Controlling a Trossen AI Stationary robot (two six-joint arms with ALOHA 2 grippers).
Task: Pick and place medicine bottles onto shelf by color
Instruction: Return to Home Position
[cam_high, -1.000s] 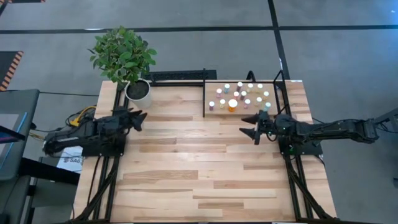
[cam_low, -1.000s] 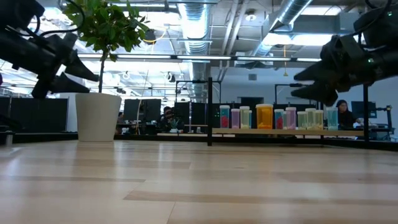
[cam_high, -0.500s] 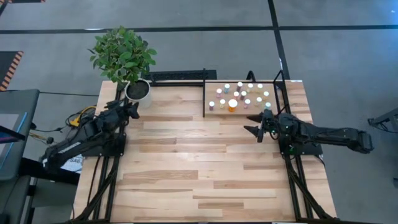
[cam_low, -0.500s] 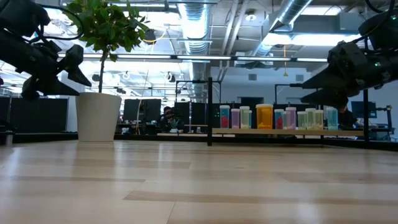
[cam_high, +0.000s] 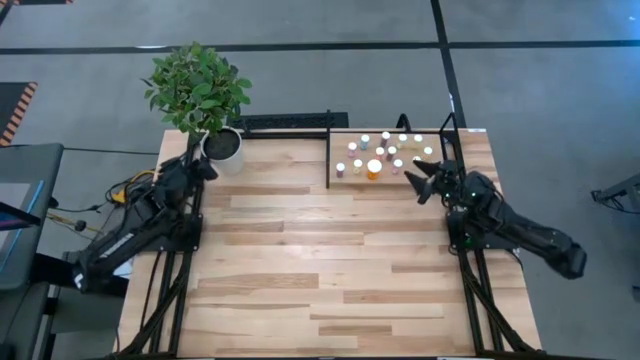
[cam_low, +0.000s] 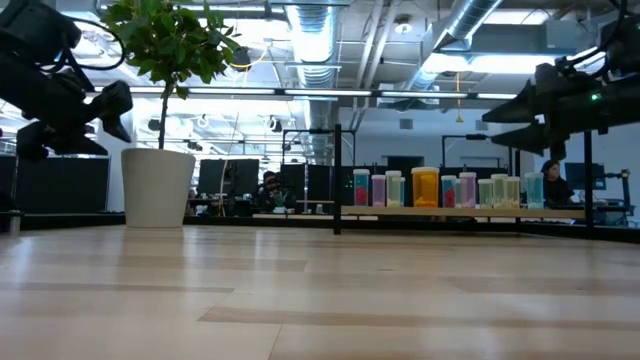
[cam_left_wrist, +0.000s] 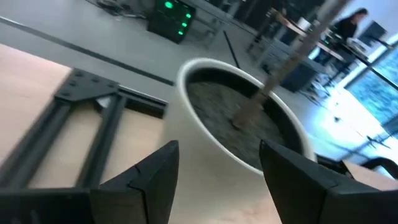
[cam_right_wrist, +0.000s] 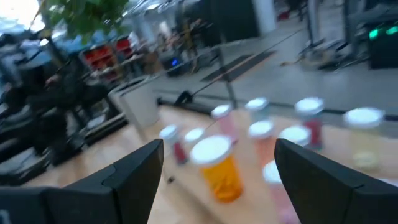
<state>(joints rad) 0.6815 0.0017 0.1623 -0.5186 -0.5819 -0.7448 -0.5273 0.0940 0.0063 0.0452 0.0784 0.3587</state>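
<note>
From above we look straight down on the whole table, shelf at one o'clock, plant pot at eleven. At tabletop height we look level across it to the same shelf and pot, far off. Our left wrist view looks past the left gripper, close on the pot; our right wrist view past the right gripper, near the shelf's medicine bottles.

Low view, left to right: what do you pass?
left tool → white plant pot → teal medicine bottle at the row's left end → large orange medicine bottle → right tool
</note>
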